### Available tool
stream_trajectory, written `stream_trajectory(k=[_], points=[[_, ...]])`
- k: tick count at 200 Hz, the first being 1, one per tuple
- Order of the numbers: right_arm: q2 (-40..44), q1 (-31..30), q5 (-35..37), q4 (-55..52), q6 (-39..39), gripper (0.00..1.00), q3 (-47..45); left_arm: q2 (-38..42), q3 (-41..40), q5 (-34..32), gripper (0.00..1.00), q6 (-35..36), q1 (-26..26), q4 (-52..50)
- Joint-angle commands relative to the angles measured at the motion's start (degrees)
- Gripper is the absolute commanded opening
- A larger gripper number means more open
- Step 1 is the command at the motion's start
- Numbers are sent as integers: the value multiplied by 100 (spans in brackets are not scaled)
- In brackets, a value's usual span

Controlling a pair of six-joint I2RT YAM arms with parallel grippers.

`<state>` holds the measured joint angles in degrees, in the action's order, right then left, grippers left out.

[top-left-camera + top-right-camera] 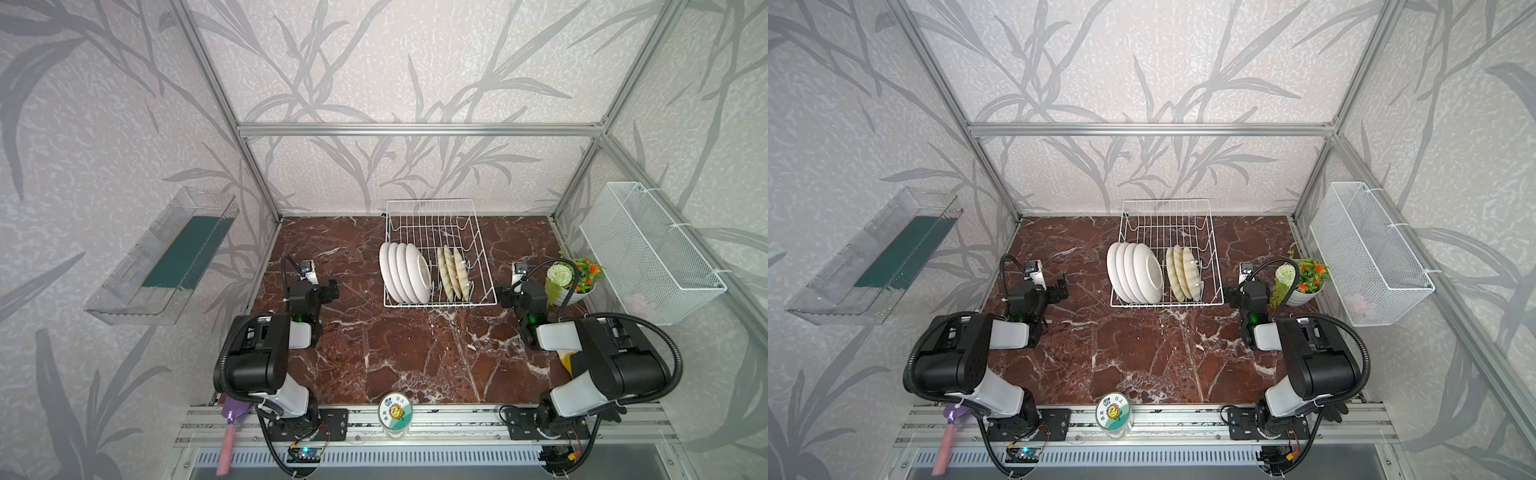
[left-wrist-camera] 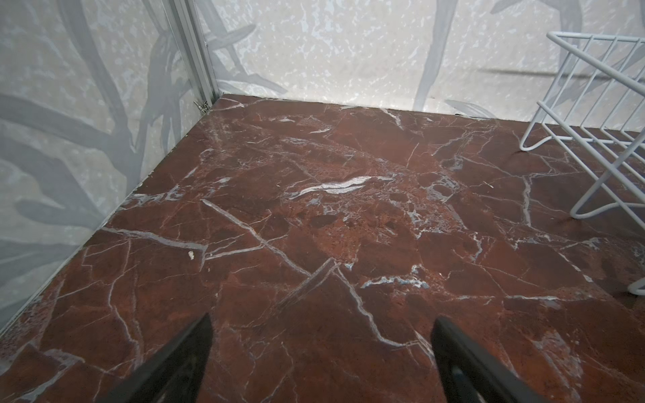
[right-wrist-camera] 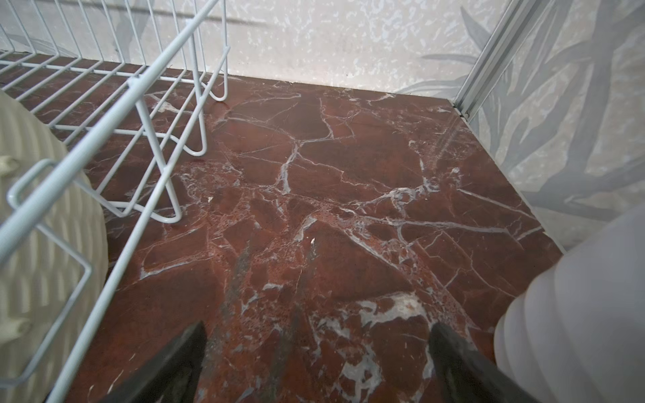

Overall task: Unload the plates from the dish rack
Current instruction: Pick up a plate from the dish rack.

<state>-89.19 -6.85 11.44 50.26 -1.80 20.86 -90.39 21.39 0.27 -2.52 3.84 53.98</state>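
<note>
The white wire dish rack point(image 1: 430, 201) point(image 1: 1167, 200) stands at the back middle of the red marble table. In its front end several white plates point(image 1: 405, 272) point(image 1: 1133, 272) stand on edge, with three tan woven plates point(image 1: 453, 274) point(image 1: 1183, 272) beside them on the right. My left gripper point(image 1: 330, 289) point(image 2: 323, 349) hovers open to the left of the rack, over bare marble. To the right of the rack my right gripper point(image 1: 505, 297) point(image 3: 316, 349) is open too, with nothing between its fingers. The right wrist view shows the rack's side rail point(image 3: 157, 56) and a woven plate point(image 3: 35, 226) close by.
A white pot of flowers point(image 1: 571, 291) point(image 3: 576, 314) sits just right of the right gripper. A white mesh basket point(image 1: 652, 253) hangs on the right wall and a clear tray point(image 1: 166, 257) on the left wall. A lidded jar point(image 1: 395, 415) stands at the front rail.
</note>
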Motion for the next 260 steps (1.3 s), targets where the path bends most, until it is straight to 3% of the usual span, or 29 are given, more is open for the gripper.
stream_trajectory(k=[1, 260], points=[[86, 0, -6, 9, -4, 99, 126, 90, -21, 304, 99, 157, -1, 37], [94, 0, 49, 47, 23, 99, 107, 59, 17, 171, 99, 24, 54, 38]])
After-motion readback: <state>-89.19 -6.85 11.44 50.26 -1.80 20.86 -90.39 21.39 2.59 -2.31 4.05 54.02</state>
